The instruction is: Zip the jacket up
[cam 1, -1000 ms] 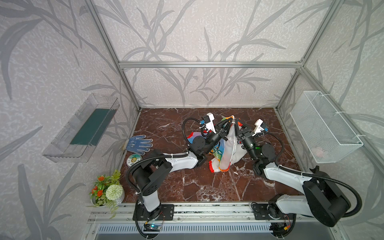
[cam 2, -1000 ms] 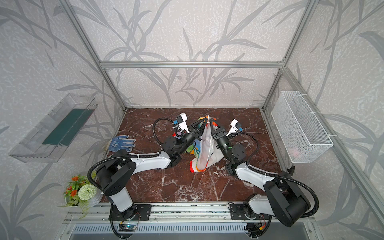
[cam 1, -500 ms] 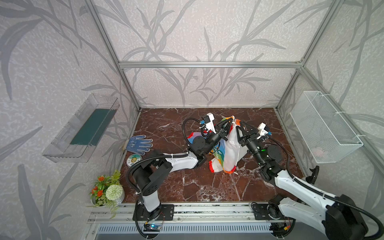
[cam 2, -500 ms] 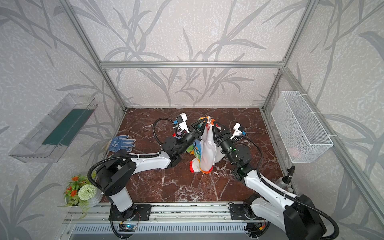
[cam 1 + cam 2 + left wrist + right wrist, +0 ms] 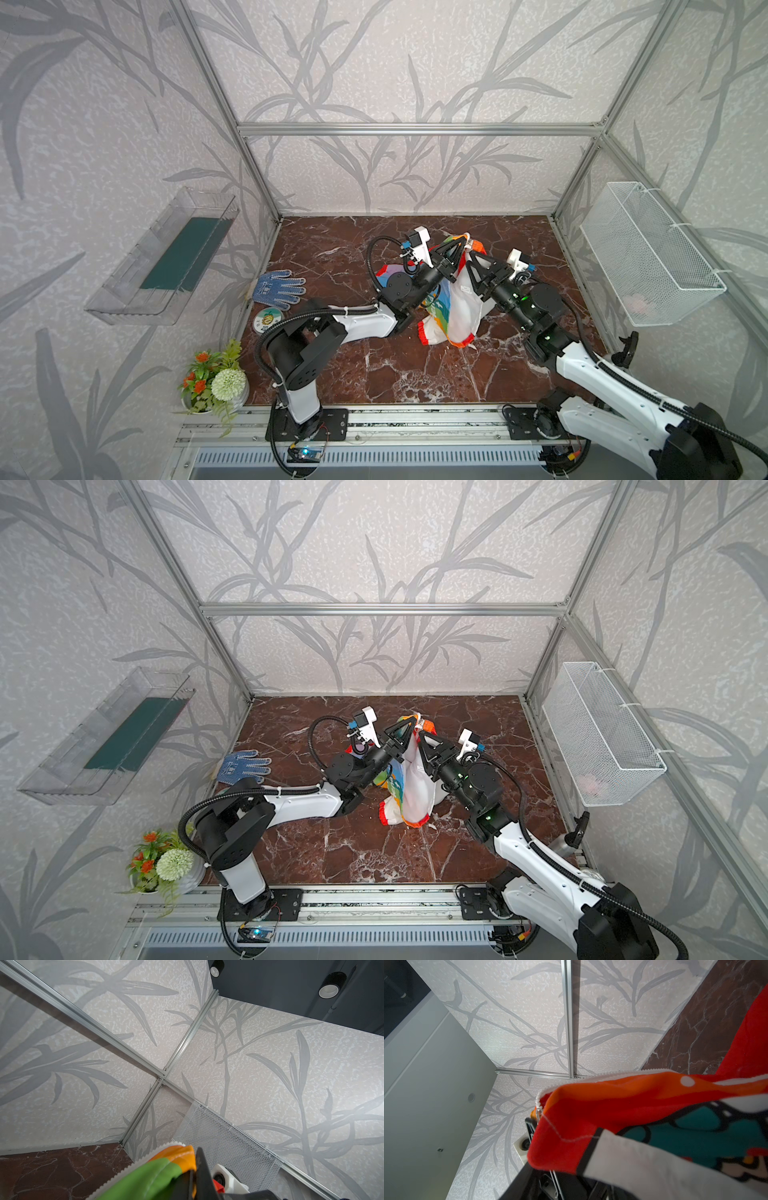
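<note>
Since a second ago the right arm has unfolded and the right gripper [image 5: 473, 275] has dropped slightly, staying high over the bench near the jacket's top edge. Two grippers work on one jacket [image 5: 457, 309]. The left gripper [image 5: 462, 243] is clamped on the orange-and-green top edge, so the cloth hangs from it, white lining outward, its red-trimmed hem crumpled on the bench below. The right gripper sits just beside and below the left one, against the lining. Red cloth drapes over it in the right wrist view, so whether its jaws pinch anything cannot be told. One row of white zipper teeth [image 5: 124, 1171] runs along the held edge. Farther out on the left gripper's side lie one blue dotted glove [image 5: 277, 286], one round disc [image 5: 267, 320] and one pot of flowers [image 5: 214, 382], and one clear tray [image 5: 166, 257] hangs on that wall. Beyond the right gripper, one wire basket [image 5: 648, 253] hangs on the opposite wall.
</note>
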`<state>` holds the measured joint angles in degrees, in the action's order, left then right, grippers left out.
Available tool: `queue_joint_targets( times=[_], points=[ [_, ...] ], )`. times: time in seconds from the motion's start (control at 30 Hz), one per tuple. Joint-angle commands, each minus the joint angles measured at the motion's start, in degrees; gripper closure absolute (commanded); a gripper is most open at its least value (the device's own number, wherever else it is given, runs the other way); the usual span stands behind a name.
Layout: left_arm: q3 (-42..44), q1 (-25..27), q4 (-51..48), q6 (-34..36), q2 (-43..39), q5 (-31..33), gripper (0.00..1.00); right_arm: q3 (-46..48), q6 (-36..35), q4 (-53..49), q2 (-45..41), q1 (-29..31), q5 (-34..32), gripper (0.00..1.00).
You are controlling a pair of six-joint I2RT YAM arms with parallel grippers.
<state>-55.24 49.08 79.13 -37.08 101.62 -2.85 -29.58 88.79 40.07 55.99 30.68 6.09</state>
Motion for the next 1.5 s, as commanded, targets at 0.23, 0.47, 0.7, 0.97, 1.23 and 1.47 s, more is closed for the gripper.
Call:
queue_joint_targets(
  times=[0.23,0.47,0.7,0.97,1.23,1.47],
  points=[
    [-0.23,0.03,2.08,-0.02,-0.09,-0.65,1.0,-2.43,0.68,7.16,2.17,0.07,0.62,0.6],
    [-0.36,-0.04,2.08,-0.1,0.12,-1.23,1.0,-2.33,1.47,10.28,3.93,0.07,-0.06,0.66],
    [-0.44,-0.04,2.08,-0.19,0.14,-1.28,1.0,-2.93,0.49,10.39,4.6,0.08,-0.37,0.69],
    [-0.65,-0.04,2.08,-0.27,0.33,-1.45,1.0,-2.76,0.84,11.18,4.68,0.08,-0.89,0.82],
    [-0.66,-0.04,2.08,0.08,0.39,-1.85,1.0,-2.37,1.04,9.51,3.26,0.06,-1.21,0.98],
    [0.83,-0.04,2.08,1.64,0.17,-3.62,1.0,-1.84,3.37,4.52,0.03,0.23,-2.18,1.0]
  ],
)
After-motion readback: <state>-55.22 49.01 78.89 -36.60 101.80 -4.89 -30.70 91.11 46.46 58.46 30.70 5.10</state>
